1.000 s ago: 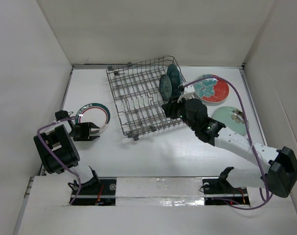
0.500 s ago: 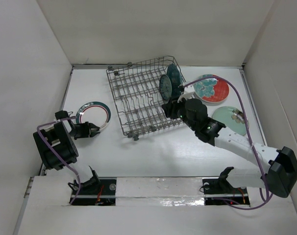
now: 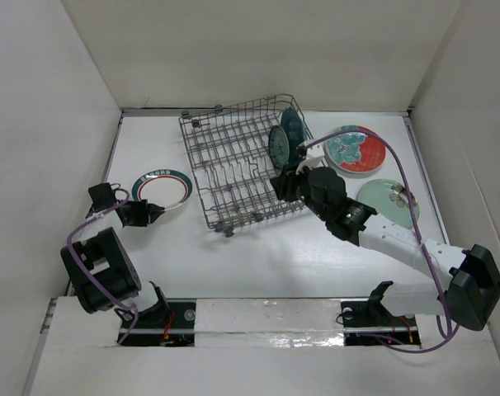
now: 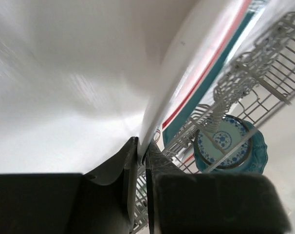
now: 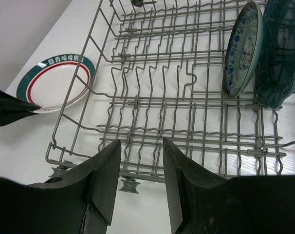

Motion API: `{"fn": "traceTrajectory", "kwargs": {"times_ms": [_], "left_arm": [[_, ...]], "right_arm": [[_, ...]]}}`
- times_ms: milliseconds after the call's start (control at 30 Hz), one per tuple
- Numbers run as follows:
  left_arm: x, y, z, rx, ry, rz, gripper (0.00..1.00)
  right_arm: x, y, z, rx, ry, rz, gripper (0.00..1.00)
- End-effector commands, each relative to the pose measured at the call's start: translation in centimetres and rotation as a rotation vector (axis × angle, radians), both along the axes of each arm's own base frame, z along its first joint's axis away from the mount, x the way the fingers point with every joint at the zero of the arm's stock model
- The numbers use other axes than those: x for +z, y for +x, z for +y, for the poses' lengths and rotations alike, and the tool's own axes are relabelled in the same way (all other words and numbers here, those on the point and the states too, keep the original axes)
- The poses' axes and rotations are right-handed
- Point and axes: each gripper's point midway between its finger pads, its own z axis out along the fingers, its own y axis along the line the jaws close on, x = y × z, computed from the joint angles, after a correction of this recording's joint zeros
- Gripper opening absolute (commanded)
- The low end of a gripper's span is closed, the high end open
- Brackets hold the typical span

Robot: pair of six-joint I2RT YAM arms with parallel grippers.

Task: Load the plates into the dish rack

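The white plate with a teal-red rim band [image 3: 161,188] [image 5: 57,83] sits left of the dish rack [image 3: 233,165]. My left gripper [image 3: 153,211] [image 4: 142,151] is shut on its near rim, and the plate's edge [image 4: 186,63] runs up from between the jaws. Inside the rack's right end stand the small teal patterned plate [image 3: 278,147] [image 5: 242,48] and the dark teal scalloped plate [image 3: 293,128] [image 5: 281,53]. My right gripper [image 3: 285,183] [image 5: 140,141] is open and holds nothing, over the rack's near edge [image 5: 152,173].
A half red, half teal plate [image 3: 357,148] and a pale mint plate [image 3: 388,200] lie flat on the table right of the rack. My right arm stretches across in front of the mint plate. White walls enclose the table on three sides.
My left gripper has shut on the banded plate's rim. The plate and gripper have shifted slightly away from me. The right arm has barely moved.
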Motion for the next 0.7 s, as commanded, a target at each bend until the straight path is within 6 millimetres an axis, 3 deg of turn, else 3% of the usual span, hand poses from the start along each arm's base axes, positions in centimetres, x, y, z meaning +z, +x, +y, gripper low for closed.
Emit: {"fn": "traceTrajectory", "kwargs": {"times_ms": [0,333,567,600,633,667], "left_arm": [[2.5,0.0,0.4,0.000,0.071,-0.075,0.00],[12.9,1.8,1.6,-0.108,0.353,-0.430,0.00],[20.7,1.4,1.7,-0.137,0.564,-0.698,0.00],[22.0,0.9,0.7,-0.157,0.588,-0.754,0.00],[22.8,0.9,0.0,-0.177,0.610,-0.798,0.00],[23.4,0.6,-0.6,-0.191,0.621,-0.830,0.00]], "right_arm": [[2.2,0.1,0.7,0.013,0.045,-0.050,0.45],[3.4,-0.3,0.3,0.015,0.082,-0.093,0.45],[3.7,-1.0,1.1,0.062,0.104,-0.108,0.46],[3.7,-1.2,1.5,0.085,0.104,-0.107,0.46],[3.8,-1.2,1.7,0.098,0.106,-0.109,0.60],[3.8,-1.4,1.9,0.112,0.107,-0.109,0.66]]}}
